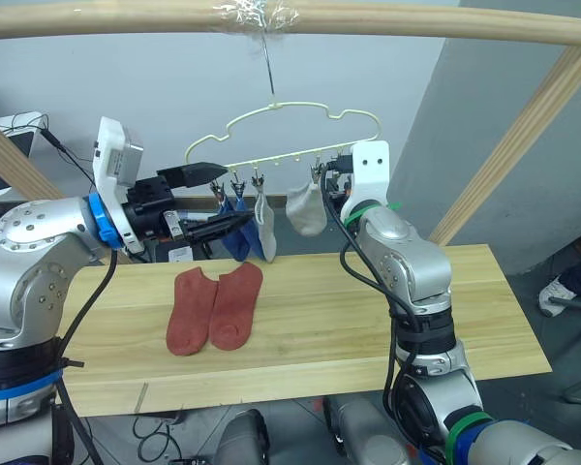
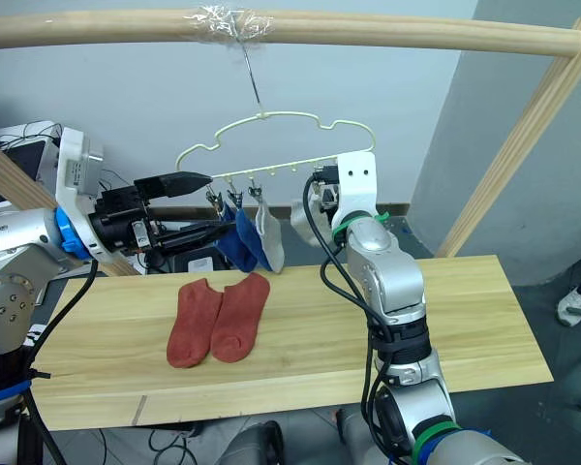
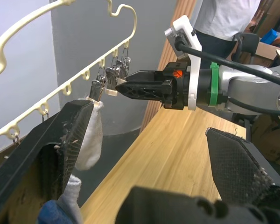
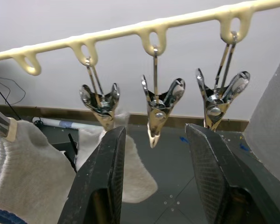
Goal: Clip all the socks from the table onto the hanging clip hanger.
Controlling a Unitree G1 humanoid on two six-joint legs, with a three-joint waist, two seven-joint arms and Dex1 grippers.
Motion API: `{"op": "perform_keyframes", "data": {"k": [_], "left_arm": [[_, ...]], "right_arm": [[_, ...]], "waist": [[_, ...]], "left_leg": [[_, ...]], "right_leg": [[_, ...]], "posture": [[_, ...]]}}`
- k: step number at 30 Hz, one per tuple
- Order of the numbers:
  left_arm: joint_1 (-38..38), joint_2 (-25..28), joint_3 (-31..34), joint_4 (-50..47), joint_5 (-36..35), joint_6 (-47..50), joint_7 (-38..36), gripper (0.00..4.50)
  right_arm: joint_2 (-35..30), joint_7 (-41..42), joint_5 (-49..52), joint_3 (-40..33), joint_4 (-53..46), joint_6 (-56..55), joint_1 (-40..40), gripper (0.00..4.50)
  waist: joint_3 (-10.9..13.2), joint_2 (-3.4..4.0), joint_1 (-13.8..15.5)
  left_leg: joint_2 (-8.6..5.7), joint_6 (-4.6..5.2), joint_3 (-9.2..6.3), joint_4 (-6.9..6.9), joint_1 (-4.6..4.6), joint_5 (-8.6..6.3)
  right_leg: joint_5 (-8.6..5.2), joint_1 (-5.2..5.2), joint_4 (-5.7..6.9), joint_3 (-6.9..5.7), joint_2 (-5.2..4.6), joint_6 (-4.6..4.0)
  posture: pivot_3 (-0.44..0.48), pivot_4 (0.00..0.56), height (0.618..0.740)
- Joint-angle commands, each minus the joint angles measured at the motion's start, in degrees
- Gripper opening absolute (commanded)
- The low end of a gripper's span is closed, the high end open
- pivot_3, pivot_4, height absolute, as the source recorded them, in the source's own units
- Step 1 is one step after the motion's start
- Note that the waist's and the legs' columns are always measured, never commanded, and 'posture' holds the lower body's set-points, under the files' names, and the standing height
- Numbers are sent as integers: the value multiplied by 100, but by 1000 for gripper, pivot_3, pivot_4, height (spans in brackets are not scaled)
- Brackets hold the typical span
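Four socks hang clipped on the hanger (image 1: pixel 300 111). Both claws, left (image 1: pixel 211 199) wide and right (image 4: pixel 154 154) part open, are empty at mid-frame; next, grab a red sock (image 1: pixel 192 310) off the tabletop (image 1: pixel 484 320).

Silver metal arms, black cables, blue ring on left wrist, green ring on right wrist, white camera mounts, black textured jaws

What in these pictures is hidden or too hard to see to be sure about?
- Right pincer: in the eye views its own white wrist housing hides the fingers.
- Blue socks: they overlap behind the left pincer, so I cannot count them.
- Grey sock: the right pincer's finger covers part of it in the right wrist view.
- Person: cut off by the top edge of the left wrist view.
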Motion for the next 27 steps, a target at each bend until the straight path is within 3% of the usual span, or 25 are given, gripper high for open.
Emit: {"op": "perform_keyframes", "data": {"k": [1, 5, 14, 27], "left_arm": [[161, 40, 188, -318, -15, -251, -34, 4460], [335, -79, 60, -570, 204, -459, 250, 4460], [873, -469, 189, -1305, -102, -372, 729, 4460], [786, -346, 240, -1218, -324, -308, 847, 4460]], "right_arm": [[65, -29, 9, -46, -84, -115, -135, 2090], [65, -33, 5, -73, -23, -143, -165, 2090], [92, -53, 7, -89, 111, -225, -279, 2090], [51, -34, 19, -195, 605, -541, -613, 2090]], "waist": [[0, 0, 6], [0, 0, 11], [0, 0, 8], [0, 0, 11]], "left_leg": [[1, 0, -3, 0, 0, 0], [0, 0, -3, 0, 0, 0], [1, 0, -3, 2, 0, 0], [-3, 1, -3, 8, 0, 0]], "right_leg": [[0, 0, 0, -2, 0, 0], [0, 0, 1, -3, 0, 0], [0, 1, 3, -2, 0, 0], [0, 1, 7, -3, 7, 0]], "posture": [[-252, 207, 740], [-256, 210, 740], [-253, 213, 740], [-245, 210, 740]]}}
